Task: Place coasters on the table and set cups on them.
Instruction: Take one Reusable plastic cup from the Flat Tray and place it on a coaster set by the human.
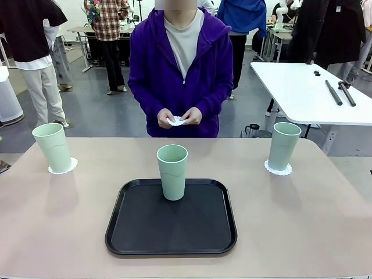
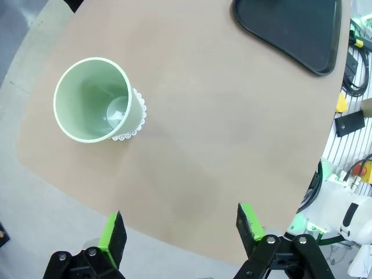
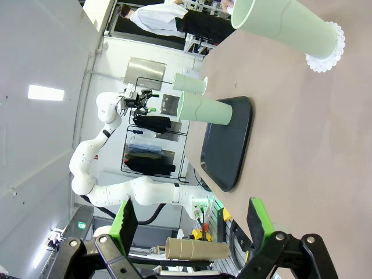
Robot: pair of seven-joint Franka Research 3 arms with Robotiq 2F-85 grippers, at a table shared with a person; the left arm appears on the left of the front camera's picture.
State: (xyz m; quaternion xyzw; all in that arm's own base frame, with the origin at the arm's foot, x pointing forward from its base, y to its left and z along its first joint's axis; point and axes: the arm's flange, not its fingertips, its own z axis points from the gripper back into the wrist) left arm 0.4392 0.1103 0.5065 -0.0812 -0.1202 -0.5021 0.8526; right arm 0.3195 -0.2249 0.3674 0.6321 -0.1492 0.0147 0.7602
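Cups, three alike, are tall, handleless, pale mint-green and narrow toward the base. The left cup [image 1: 52, 146] stands upright on a white coaster [image 1: 62, 168] with a scalloped lacy edge, near the far left corner of the beige table [image 1: 58, 232]. The right cup [image 1: 283, 145] stands upright on a second coaster [image 1: 278, 169] toward the far right. The middle cup [image 1: 172, 171] stands upright on the far part of a black tray [image 1: 171, 232] at the table's centre. Beyond the far edge, a person's hands [image 1: 180, 118] hold a third coaster [image 1: 176, 121], small and white, at waist height.

In the left wrist view the left gripper [image 2: 180, 225] has its green-padded fingers spread wide with nothing between them, above the table's near edge. The left cup [image 2: 96, 100] lies ahead and off to picture left, well apart from the fingers, its coaster [image 2: 135, 125] peeking out under the base.

In the right wrist view the right gripper [image 3: 192, 218] is likewise spread and empty. The right cup [image 3: 285, 29] on its coaster [image 3: 326, 49] sits at the rolled picture's top right, well apart from it; the middle cup [image 3: 203, 108] on the tray [image 3: 226, 145] stands farther along.
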